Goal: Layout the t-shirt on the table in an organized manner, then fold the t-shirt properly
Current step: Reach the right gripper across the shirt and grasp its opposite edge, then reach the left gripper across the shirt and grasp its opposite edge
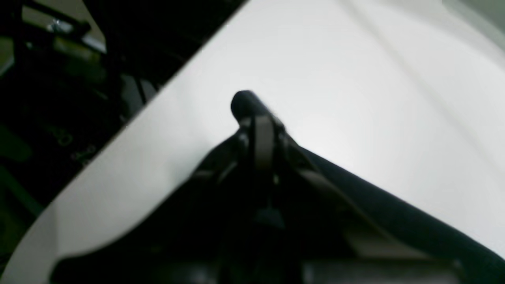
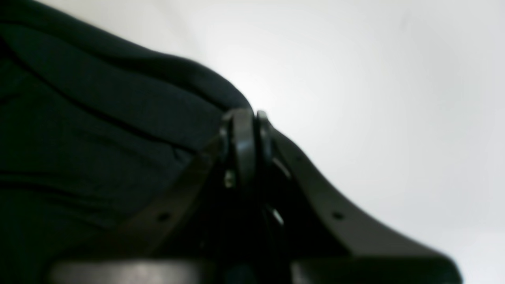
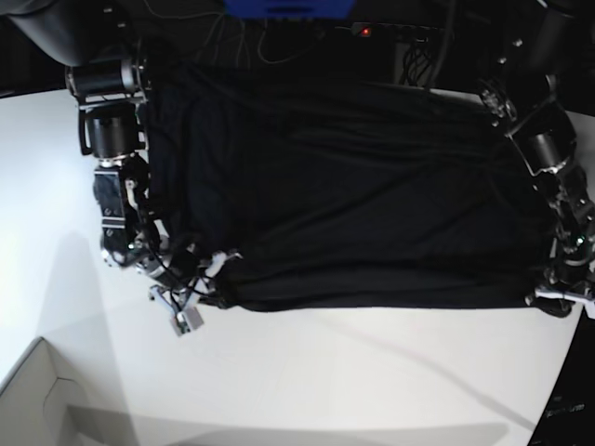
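Note:
The black t-shirt [image 3: 353,186] lies spread over the far half of the white table [image 3: 325,372], its lower hem running left to right. At the shirt's lower left corner, my right gripper [image 3: 218,269] is shut on the cloth. In the right wrist view its fingers [image 2: 240,134] are pressed together where the shirt's edge [image 2: 98,118] meets them. My left gripper [image 3: 548,295] holds the lower right corner. In the left wrist view it [image 1: 256,118] is shut, with a nub of black t-shirt [image 1: 244,102] poking past the tips and cloth trailing to the lower right.
A pale cardboard box corner [image 3: 37,400] sits at the near left. The table's edge [image 1: 130,122] runs diagonally close beside the left gripper, with dark floor and frame parts beyond it. Cables and a blue object [image 3: 288,7] lie behind the shirt.

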You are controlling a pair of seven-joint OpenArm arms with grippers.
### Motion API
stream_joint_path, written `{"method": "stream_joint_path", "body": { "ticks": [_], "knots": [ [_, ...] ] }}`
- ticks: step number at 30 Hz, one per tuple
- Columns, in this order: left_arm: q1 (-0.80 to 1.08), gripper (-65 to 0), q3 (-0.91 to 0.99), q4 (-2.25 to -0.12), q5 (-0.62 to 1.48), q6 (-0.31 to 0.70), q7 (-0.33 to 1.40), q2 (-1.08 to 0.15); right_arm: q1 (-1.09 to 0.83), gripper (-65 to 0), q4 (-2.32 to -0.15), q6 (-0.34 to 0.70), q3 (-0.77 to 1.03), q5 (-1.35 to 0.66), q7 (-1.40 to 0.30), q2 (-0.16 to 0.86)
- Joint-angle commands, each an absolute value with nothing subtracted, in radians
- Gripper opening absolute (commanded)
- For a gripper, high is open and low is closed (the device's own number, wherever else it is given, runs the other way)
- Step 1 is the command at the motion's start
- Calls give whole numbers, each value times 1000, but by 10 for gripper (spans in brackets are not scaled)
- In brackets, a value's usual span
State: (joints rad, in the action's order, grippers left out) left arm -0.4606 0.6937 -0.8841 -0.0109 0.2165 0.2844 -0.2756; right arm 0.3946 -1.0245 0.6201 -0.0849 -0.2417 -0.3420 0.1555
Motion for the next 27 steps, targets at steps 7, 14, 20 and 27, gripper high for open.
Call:
{"method": "stream_joint_path", "body": {
  "ticks": [7, 14, 20, 27],
  "knots": [
    [-453, -650, 696, -1000, -5, 220, 311, -277, 305, -650, -1270, 627, -76, -257, -386, 199],
    [-354, -650, 697, -1109, -4, 220, 312, -259, 185, -650, -1400, 627, -76, -257, -378, 226],
    [-249, -650, 697, -1165, 137, 220, 328, -265, 142, -650, -1406, 627, -76, -257, -377, 226],
    [-153, -650, 737, -1165, 243, 220, 357, -300, 116, -650, -1406, 627, -76, -257, -377, 243]
  ]
}}
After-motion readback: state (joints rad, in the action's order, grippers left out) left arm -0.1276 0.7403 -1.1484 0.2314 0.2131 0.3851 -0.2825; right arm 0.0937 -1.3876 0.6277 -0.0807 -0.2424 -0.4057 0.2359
